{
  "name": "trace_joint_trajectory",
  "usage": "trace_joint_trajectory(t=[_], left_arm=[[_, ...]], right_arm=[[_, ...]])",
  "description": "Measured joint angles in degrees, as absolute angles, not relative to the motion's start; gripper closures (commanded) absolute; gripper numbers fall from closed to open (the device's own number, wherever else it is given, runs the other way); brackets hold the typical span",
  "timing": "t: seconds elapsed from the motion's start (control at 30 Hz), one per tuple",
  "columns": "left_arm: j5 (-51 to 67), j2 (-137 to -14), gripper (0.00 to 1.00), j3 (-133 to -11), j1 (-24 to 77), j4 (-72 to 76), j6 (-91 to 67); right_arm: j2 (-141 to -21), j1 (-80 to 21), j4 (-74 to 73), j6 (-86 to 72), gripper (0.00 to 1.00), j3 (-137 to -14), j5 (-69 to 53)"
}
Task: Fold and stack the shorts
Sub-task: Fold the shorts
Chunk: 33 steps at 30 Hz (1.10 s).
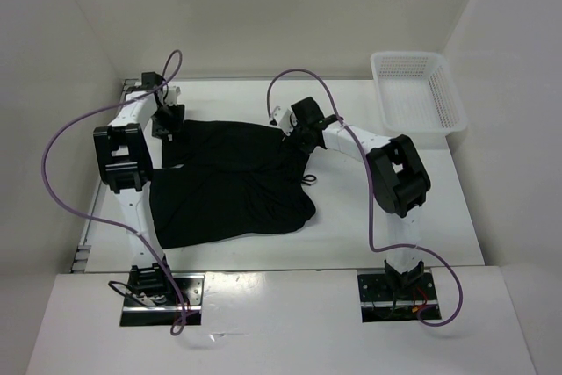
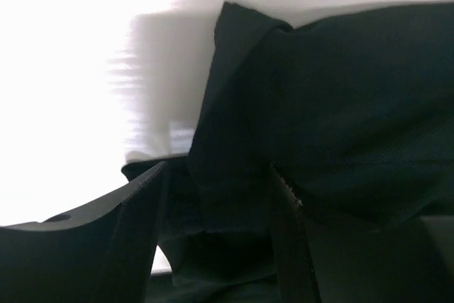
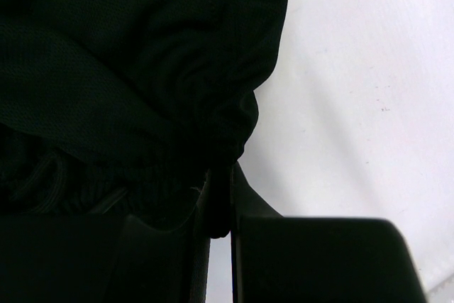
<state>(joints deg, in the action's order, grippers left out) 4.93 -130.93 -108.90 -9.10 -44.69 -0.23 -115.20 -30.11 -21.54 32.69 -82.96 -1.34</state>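
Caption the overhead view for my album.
Left claw and right claw at the far edge of the black shorts; white basket far right.

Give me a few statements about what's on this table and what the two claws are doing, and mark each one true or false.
1. The shorts are black. True.
2. The shorts lie inside the white basket. False: they lie spread on the table, and the basket stands apart from them at the far right corner.
3. The right gripper pinches a bunched bit of the shorts' fabric. True.
4. The left gripper is clamped tight. False: its jaws stand apart, with loose cloth lying between them at the shorts' far left corner.
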Motion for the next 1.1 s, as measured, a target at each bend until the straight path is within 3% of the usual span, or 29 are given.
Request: trace_joint_trajectory(t=[0.2, 0.33, 0.47, 0.6, 0.7, 0.9, 1.1], left_arm=[[6.5, -131.0, 0.39, -109.1, -9.5, -44.7, -0.2], [7.7, -131.0, 0.47, -108.8, -9.6, -43.5, -0.3], [8.8, -130.8, 0.61, -107.9, -9.6, -42.1, -0.3], [9.4, -130.4, 0.89, -107.0, -9.6, -41.4, -0.3], [9.4, -130.2, 1.0, -106.8, -9.6, -40.9, -0.3], [9.0, -128.6, 1.0, -107.7, -9.6, -41.1, -0.2], [8.6, -127.8, 1.0, -121.3, -10.3, -44.1, -0.2]], right_arm=[[-115.2, -30.1, -21.6, 32.7, 1.0, -83.0, -1.5], [-115.2, -30.1, -21.6, 32.7, 1.0, -83.0, -1.7], [-115.2, -30.1, -21.7, 32.9, 1.0, -83.0, -1.7], [-115.2, -30.3, -21.7, 33.0, 1.0, -83.0, -1.7], [-115.2, -30.5, -21.7, 33.1, 1.0, -83.0, -1.6], [-115.2, -30.7, -20.8, 33.5, 1.0, -82.9, 2.0], [-115.2, -30.5, -18.4, 33.9, 1.0, -83.4, 7.6]])
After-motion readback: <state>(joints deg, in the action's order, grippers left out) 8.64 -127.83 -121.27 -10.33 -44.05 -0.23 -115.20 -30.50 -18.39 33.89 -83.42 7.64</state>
